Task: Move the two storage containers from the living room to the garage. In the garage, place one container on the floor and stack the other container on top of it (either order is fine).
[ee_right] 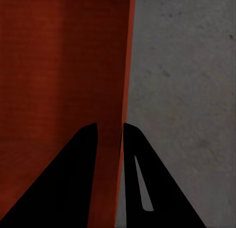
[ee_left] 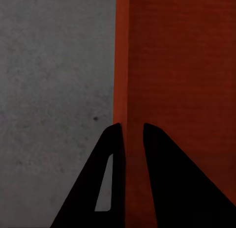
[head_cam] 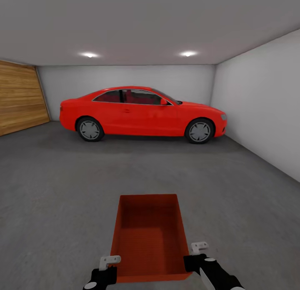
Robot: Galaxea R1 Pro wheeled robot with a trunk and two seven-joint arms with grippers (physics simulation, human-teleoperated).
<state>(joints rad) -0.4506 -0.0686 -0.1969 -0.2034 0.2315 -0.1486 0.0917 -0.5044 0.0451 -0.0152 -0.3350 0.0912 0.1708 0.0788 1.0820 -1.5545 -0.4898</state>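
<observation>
My left gripper has its jaws narrowed onto the left wall of the storage container, one finger inside, one outside. My right gripper pinches the right wall the same way. I hold the orange-red bin level in front of me, above the floor of the garage. A red car stands well ahead, broadside across my way, a wooden door at the left.
</observation>
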